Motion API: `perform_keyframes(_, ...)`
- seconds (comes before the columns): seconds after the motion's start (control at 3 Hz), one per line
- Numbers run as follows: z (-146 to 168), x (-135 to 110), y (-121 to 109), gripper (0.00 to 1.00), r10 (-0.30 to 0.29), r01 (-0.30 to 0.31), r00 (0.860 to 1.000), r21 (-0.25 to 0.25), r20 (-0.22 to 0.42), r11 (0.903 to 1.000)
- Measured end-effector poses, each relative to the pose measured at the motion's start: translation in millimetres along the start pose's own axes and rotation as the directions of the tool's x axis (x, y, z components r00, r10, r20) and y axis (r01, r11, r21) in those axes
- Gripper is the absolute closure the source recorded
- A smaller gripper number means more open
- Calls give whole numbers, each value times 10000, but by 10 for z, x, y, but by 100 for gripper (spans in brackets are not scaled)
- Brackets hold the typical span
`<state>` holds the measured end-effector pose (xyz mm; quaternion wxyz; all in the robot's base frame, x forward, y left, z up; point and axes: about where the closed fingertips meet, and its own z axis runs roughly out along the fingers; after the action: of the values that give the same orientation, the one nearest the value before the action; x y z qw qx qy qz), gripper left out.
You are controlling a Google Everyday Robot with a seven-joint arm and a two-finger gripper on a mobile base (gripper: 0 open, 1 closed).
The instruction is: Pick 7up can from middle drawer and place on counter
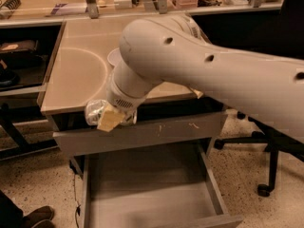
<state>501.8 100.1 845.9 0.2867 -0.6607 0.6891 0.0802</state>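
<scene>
My gripper (108,118) is shut on the 7up can (95,112), a small silvery can. It holds the can at the counter's front edge, just above the grey drawer front. A tan finger pad (109,121) lies against the can. The counter (78,75) is a glossy tan top with a curved arc mark. The middle drawer (147,189) stands pulled out below, and its flat grey bottom is bare. My large white arm reaches in from the right and covers much of the counter.
A white bowl (113,57) shows partly behind my arm. The scratched grey drawer front (142,134) lies under the counter edge. An office chair base (266,186) stands on the floor at right. A shoe (33,216) is at bottom left. Shelves run along the back.
</scene>
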Motion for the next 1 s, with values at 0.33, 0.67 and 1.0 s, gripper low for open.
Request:
perform_keyframes(0.33,-16,-231,-280,100,-386,386,9992,-14,134,9993)
perform_keyframes(0.67,-40,-275,-284,100,-383,382,9990,27,232,9993)
perform_keyframes(1.0,65,-312,-476,100,-277,275,9990,64,337,9996)
